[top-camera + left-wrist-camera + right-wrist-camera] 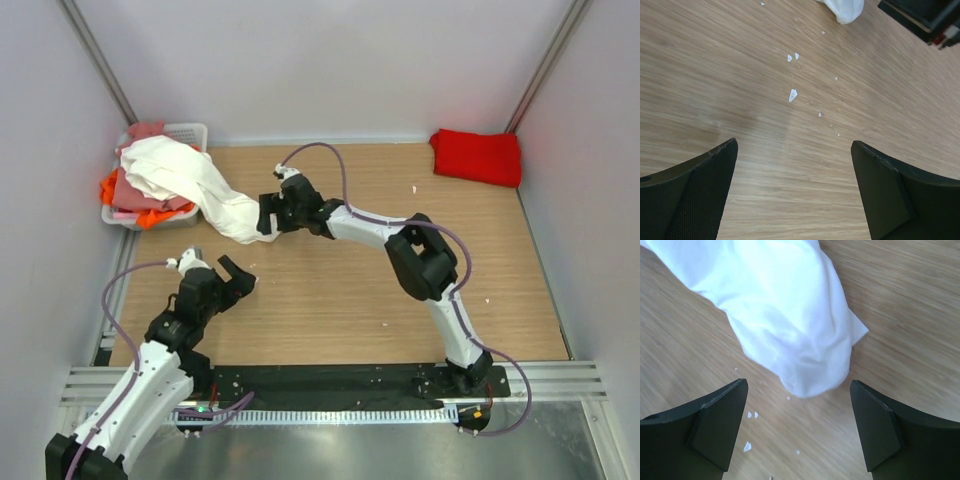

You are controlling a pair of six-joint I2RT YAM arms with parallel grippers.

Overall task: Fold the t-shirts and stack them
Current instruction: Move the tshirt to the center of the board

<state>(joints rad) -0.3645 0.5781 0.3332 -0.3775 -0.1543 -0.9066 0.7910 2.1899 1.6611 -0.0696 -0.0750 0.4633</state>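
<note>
A large white t-shirt (195, 180) hangs out of the white basket (190, 131) and trails across the table to the right. Its loose end (790, 320) lies just ahead of my right gripper (266, 214), which is open and empty over the wood. Pink (140, 132) and orange (150, 215) shirts stay in the basket under it. A folded red t-shirt (477, 156) lies at the far right corner. My left gripper (238, 274) is open and empty, low over bare table; the white shirt's tip (842, 9) shows at the top of its view.
Small white flecks (792, 95) lie on the wooden table (340, 290) between the grippers. The right arm stretches across the table's middle. White walls close in the left, right and far sides.
</note>
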